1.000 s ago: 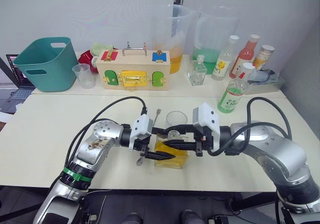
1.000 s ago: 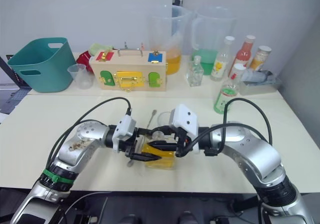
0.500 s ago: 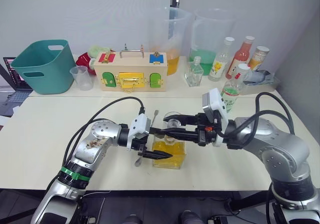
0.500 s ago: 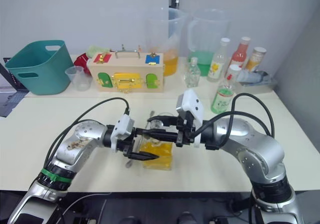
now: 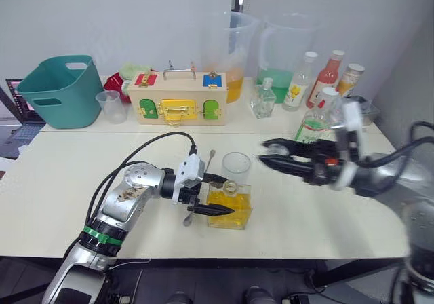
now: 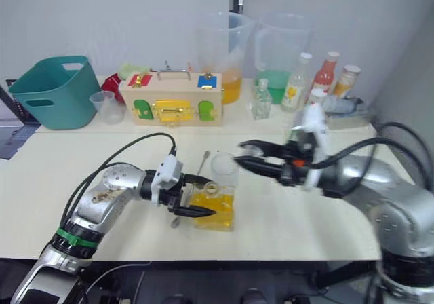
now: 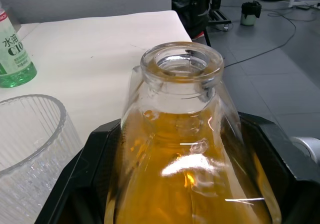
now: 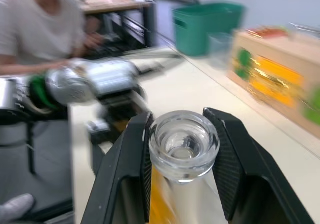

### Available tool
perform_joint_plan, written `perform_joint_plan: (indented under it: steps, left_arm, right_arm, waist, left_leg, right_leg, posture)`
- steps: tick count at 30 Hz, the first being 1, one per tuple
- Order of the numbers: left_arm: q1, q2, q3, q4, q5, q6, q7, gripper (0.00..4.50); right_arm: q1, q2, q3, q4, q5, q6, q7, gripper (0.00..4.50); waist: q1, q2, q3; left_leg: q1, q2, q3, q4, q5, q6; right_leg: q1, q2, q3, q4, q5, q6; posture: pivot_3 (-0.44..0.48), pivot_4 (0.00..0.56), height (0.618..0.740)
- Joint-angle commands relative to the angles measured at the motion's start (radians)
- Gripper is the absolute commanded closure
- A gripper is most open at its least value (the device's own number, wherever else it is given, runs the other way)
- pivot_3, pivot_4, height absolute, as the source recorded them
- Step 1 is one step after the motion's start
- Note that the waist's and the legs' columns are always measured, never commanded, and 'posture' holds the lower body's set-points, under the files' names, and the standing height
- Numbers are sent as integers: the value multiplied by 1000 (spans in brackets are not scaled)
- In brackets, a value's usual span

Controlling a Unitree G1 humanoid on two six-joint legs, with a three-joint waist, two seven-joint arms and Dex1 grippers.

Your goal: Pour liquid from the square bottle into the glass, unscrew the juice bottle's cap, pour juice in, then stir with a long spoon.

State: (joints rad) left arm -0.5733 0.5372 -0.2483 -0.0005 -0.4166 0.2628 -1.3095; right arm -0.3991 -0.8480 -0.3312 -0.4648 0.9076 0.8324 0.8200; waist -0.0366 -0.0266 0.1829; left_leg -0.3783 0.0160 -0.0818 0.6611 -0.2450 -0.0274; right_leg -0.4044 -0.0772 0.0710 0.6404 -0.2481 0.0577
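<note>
The square bottle (image 5: 239,207) of yellow-orange liquid (image 7: 175,184) stands near the table's front edge, its neck (image 7: 181,64) open. My left gripper (image 5: 227,195) is shut on it, one finger on each side. The glass (image 5: 237,166) stands just behind the bottle. To the right and above the table, my right gripper (image 5: 270,153) is shut on the clear stopper (image 8: 184,143). The juice bottle (image 5: 317,119) with its white cap (image 5: 330,93) stands at the right. The long spoon (image 5: 209,160) lies behind my left gripper, partly hidden.
Along the back stand a teal bin (image 5: 57,87), a small plastic cup (image 5: 110,104), a wooden latch box (image 5: 178,100), two big pitchers (image 5: 230,46), a small square glass bottle (image 5: 263,99) and other bottles (image 5: 325,77). A seated person (image 8: 30,19) appears in the right wrist view.
My right gripper has lifted the stopper off the square bottle's neck and swung away to the right. My left gripper has stayed on the bottle.
</note>
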Motion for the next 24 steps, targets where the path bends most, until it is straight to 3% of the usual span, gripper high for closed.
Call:
perform_joint_plan:
  steps: [1,8,18,24]
  left_arm:
    - [27,6,-17,25,25,29,-1,1704]
    - [30,-13,2,-3,4,59,31,1704]
    - [44,-23,19,-31,37,43,92,1704]
    - [61,-15,18,-43,48,38,103,1704]
  right_arm:
    - [78,-62,-138,91,-76,-73,30,3370]
    - [184,-66,-178,405,-314,-268,-36,3370]
    - [59,51,-121,927,-559,-612,-214,3370]
    - [17,124,-90,1060,-597,-752,-228,3370]
  waist:
    - [-1,0,0]
    - [-3,0,0]
    - [-3,3,-1]
    - [-6,5,-1]
  left_leg:
    - [0,0,0,0,0,0]
    - [1,0,2,0,-1,1]
    - [1,-1,3,0,-1,1]
    - [2,-1,3,0,-1,1]
  right_leg:
    - [0,0,0,0,0,0]
    - [1,0,2,0,0,0]
    - [1,0,3,0,0,1]
    - [1,0,3,0,0,1]
  posture:
    - [0,150,740]
    - [0,150,740]
    - [0,150,740]
    - [0,150,740]
